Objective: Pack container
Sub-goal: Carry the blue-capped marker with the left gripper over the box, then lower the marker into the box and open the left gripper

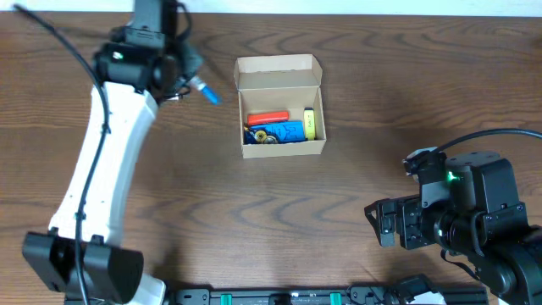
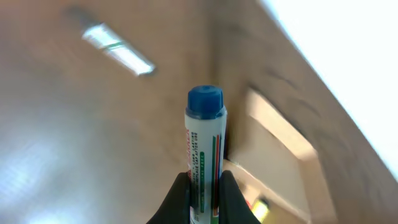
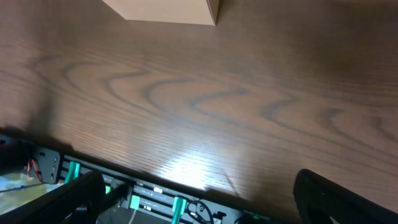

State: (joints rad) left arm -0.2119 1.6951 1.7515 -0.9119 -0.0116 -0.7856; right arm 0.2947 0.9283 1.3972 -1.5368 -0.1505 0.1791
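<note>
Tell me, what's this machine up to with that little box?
It is unpacking the cardboard box. The left gripper is clamped on a blue-capped marker, held just left of the open box. Inside lie an orange marker, something blue and something yellow. The right gripper sits open and holds nothing, off to the side near the table's front edge.

left arm (image 1: 102, 161): white link, black joints, cable (image 1: 51, 32) | right arm (image 1: 474, 212): black, green led (image 1: 451, 177)
</note>
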